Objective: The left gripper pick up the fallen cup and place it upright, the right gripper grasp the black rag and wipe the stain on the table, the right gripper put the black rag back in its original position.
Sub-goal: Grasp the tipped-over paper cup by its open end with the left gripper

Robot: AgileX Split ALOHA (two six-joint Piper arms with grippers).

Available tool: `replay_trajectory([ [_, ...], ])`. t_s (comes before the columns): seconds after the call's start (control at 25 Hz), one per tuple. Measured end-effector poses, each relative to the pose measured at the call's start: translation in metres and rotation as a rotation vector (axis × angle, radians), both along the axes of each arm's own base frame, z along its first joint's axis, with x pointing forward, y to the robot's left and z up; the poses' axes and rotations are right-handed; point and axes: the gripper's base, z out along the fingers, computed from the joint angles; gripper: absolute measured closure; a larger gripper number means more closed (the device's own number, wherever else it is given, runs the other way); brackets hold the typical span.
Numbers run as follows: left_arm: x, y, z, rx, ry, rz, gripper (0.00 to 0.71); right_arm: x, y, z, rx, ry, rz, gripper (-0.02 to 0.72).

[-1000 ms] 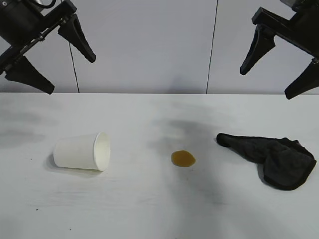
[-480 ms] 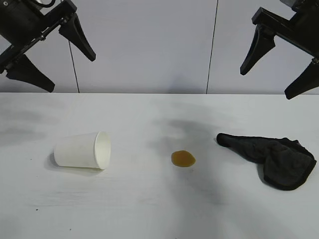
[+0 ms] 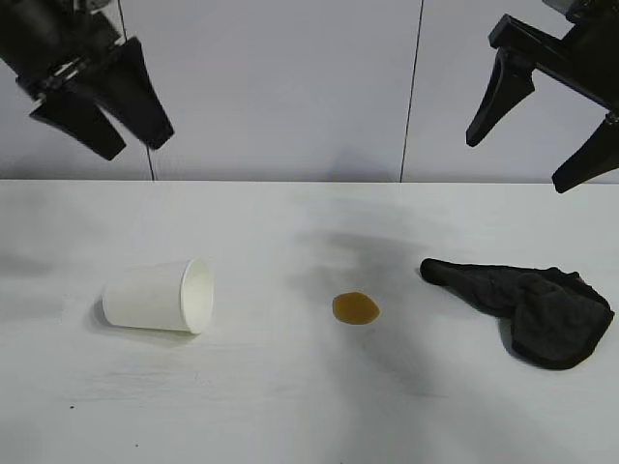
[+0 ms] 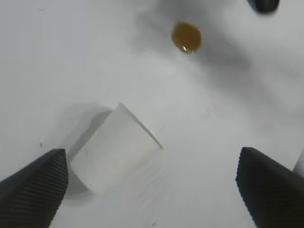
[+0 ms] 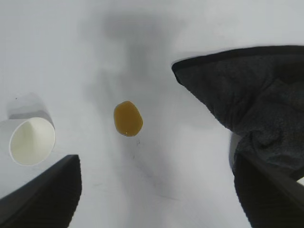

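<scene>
- Exterior view — paper cup: on its side on the white counter, mouth toward the amber stain, which sits well apart from it, between cup and black rag. Rag lies crumpled at the counter's right part.
- Exterior view — left gripper: high above the cup, touching nothing; jaws spread wide and empty. Right gripper: high above the rag, jaws apart in a V, empty.
- Step in hand, judged: approach to the fallen cup. Best done by lowering with one jaw on each side of the cup wall, near the middle of its length, and closing gently — thin paper will crush or roll away under a hard or off-centre pinch.
- Left wrist view — cup lies between the two jaw tips but well below them; stain beyond it. Jaws fully parted, nothing held.
- Right wrist view — rag close by one jaw, not touched; stain central, cup mouth farther off. Jaws open, holding nothing.
</scene>
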Motion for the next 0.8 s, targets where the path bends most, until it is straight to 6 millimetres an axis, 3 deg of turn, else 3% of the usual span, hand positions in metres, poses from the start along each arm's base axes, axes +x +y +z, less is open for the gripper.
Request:
replay_trajectory([
  [0.2,-0.018,-0.038,-0.007,0.218,-0.109,-0.282,0.016,0.000,0.000,0.000,0.000,0.001,0.001,0.096],
  [0.36,-0.024,-0.057,-0.012,0.254,-0.188,-0.343,0.016,0.000,0.000,0.000,-0.001,0.000,0.004,0.096],
  [0.8,-0.035,-0.058,-0.064,0.201,-0.271,-0.357,0.016,0.000,0.000,0.000,-0.006,-0.003,0.011,0.096],
])
